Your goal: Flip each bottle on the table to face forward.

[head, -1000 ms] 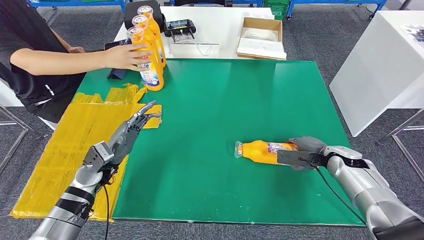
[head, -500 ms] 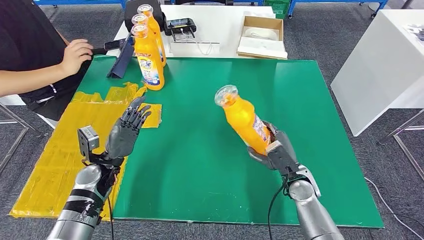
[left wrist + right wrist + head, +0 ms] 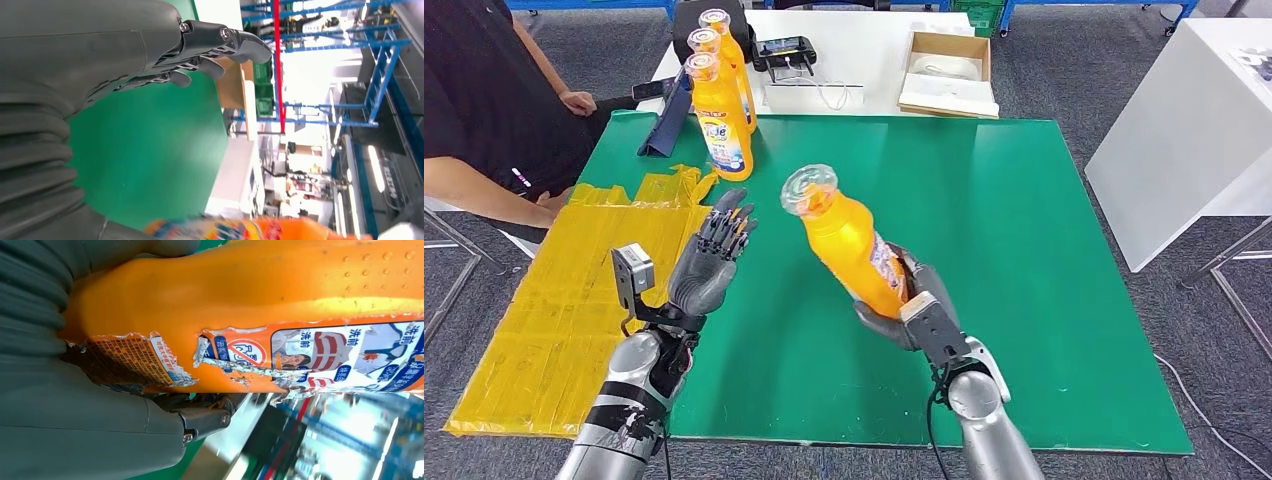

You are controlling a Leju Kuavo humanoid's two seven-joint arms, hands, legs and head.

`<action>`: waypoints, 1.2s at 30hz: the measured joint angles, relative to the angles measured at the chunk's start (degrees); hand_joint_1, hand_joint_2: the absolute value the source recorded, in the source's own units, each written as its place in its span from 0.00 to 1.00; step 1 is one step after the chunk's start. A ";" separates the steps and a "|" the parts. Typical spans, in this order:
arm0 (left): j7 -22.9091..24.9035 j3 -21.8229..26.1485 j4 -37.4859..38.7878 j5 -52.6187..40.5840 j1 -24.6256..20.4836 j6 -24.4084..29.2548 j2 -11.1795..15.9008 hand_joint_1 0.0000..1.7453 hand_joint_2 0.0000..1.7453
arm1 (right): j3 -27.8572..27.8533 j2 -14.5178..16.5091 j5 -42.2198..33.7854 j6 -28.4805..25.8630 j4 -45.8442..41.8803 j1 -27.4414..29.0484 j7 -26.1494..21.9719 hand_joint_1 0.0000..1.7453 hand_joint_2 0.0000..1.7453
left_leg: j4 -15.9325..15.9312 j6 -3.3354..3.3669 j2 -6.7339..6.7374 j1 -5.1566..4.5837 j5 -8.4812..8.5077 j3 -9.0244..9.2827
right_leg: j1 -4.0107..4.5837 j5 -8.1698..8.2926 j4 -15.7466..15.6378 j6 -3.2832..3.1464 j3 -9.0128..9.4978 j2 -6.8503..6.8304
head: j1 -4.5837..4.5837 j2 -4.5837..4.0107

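My right hand [image 3: 912,304] grips the lower body of an orange bottle [image 3: 849,240] and holds it in the air above the green table [image 3: 1024,200], tilted with its clear cap toward the left. Its torn label [image 3: 280,352] faces the right wrist camera. My left hand [image 3: 709,262] is raised beside it, fingers spread, holding nothing; its fingers [image 3: 220,42] show over the green surface. Three more orange bottles [image 3: 719,105] stand upright in a row at the table's far left corner.
A person in a black top [image 3: 474,95] sits at the left. Yellow plastic sheeting [image 3: 574,300] covers the table's left edge. A white table [image 3: 864,55] behind carries a cardboard box [image 3: 946,72] and a controller [image 3: 784,52]. Another white table [image 3: 1184,120] stands right.
My right hand has lifted the bottle off the table and carried it left toward the middle. My left hand has turned with fingers spread. The person has pulled their hand back from the standing bottles.
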 joint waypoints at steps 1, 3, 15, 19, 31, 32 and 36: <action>0.08 -0.49 -0.15 0.32 0.08 -0.15 -0.03 0.00 1.00 | 0.98 0.38 0.09 -0.03 0.65 -0.08 0.15 1.00 1.00 | 0.00 0.00 0.00 0.01 0.00 0.00 | 0.01 0.00 0.00 0.00 0.00 0.00 | 0.00 0.00; 0.12 -1.30 -0.33 0.92 0.27 -0.51 -0.06 0.00 1.00 | 2.65 0.95 0.19 -0.14 2.02 -0.25 0.37 1.00 1.00 | -0.01 0.00 -0.01 0.01 0.00 0.00 | 0.03 0.00 0.00 0.00 0.00 0.00 | 0.01 0.00; -1.21 -4.91 -1.97 2.36 1.78 -3.05 -0.07 0.00 1.00 | 7.15 1.69 0.01 -0.80 7.06 -1.86 0.43 1.00 1.00 | 0.00 0.00 -0.04 -0.01 0.00 -0.01 | 0.02 0.00 -0.01 0.00 0.02 -0.01 | 0.02 0.01; -1.92 -5.74 -2.58 2.30 2.33 -3.84 -0.03 0.00 1.00 | 7.32 1.69 -0.13 -0.84 7.80 -2.19 0.42 1.00 1.00 | 0.00 0.00 -0.03 -0.01 0.00 -0.02 | 0.02 0.00 -0.01 0.00 0.01 -0.01 | 0.01 0.00; -2.78 -7.28 -2.99 1.39 2.89 -4.75 0.20 0.00 1.00 | 7.58 1.67 -0.18 -0.84 9.53 -3.11 0.34 1.00 1.00 | 0.00 0.00 -0.04 0.00 0.01 -0.01 | 0.03 0.00 0.00 0.00 0.01 -0.01 | 0.02 0.00; -2.97 -7.49 -2.99 0.90 2.90 -4.76 0.22 0.00 1.00 | 7.67 1.68 -0.18 -0.83 9.68 -3.29 0.32 1.00 1.00 | 0.00 0.00 -0.03 0.00 0.00 -0.01 | 0.03 0.00 0.00 0.00 0.01 -0.01 | 0.02 0.00; -4.05 -8.32 -2.99 -1.73 2.89 -3.60 0.34 0.00 1.00 | 8.74 1.92 0.15 0.12 10.27 -4.36 0.18 1.00 1.00 | 0.00 0.00 -0.01 0.00 0.00 -0.02 | 0.03 0.00 0.00 0.00 0.01 0.00 | 0.02 0.00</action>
